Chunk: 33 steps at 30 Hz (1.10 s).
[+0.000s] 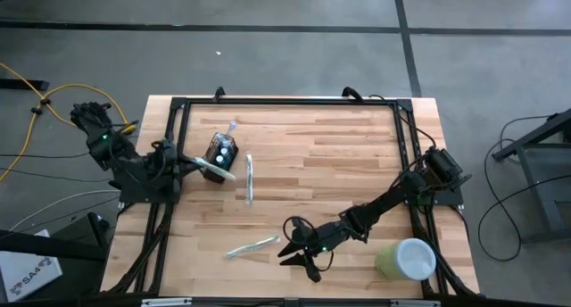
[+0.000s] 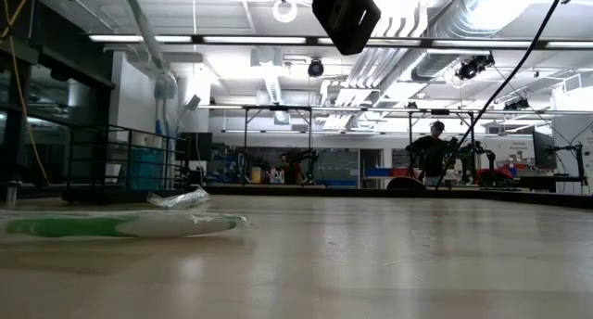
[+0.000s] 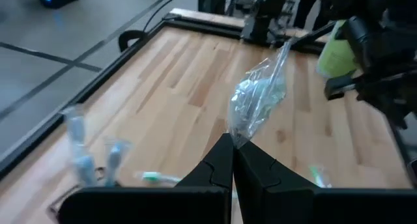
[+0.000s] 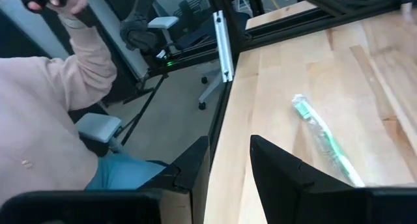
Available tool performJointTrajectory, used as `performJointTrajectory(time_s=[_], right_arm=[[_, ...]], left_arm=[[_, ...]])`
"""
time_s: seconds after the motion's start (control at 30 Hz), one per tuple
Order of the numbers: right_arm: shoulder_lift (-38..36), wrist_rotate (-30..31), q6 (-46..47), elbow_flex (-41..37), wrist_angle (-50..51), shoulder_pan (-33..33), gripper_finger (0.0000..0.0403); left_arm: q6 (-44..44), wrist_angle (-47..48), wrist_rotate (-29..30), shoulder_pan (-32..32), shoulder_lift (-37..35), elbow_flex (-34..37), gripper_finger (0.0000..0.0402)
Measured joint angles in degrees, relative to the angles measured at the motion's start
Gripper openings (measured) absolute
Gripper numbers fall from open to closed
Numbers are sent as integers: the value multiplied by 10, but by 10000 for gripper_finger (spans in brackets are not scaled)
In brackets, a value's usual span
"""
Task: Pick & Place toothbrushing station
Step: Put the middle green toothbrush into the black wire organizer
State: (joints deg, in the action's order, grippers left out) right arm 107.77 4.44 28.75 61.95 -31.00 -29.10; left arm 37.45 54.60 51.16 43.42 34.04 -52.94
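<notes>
Toothbrushing station (image 1: 223,152): small black wire-mesh holder cup, located on the bench (image 1: 339,155) at the left side, just beside the left arm, already loaded with at least one wrapped brush standing up from it. Left claw (image 3: 232,160): clenched on a clear-wrapped toothbrush (image 3: 257,97), held high and close to the holder, wrapper projecting forward past the fingertips. Further wrapped toothbrush (image 1: 249,178) lying flat just beside the holder; another, green-handled (image 1: 251,246), lying near the bench's front edge. Right claw (image 1: 299,246): released, jaws standing apart around nothing, arm stretched low across the bench from its right-side base, fingertips just beside the green-handled brush. Pale green cup (image 1: 406,258) standing upright near the right front corner, untouched. Judged progress: partway; one brush in hand awaiting insertion, two remaining on the bench. Person in a pale sleeve (image 4: 45,113) present beyond the bench edge.
</notes>
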Motion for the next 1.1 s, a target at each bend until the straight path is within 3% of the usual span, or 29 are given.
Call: performJointTrajectory(time_s=[0.13, 0.33, 0.9, 1.1], right_arm=[[0, 4, 1, 0, 1, 0, 103], [0, 4, 2, 0, 3, 0, 103], [0, 1, 0, 0, 9, 0, 103], [0, 2, 0, 0, 9, 0, 103]], left_arm=[[56, 99, -1, -5, 37, -47, 0], [227, 259, -9, -25, 65, -69, 0], [259, 297, -41, -28, 56, -69, 0], [308, 345, -39, -28, 54, -69, 0]])
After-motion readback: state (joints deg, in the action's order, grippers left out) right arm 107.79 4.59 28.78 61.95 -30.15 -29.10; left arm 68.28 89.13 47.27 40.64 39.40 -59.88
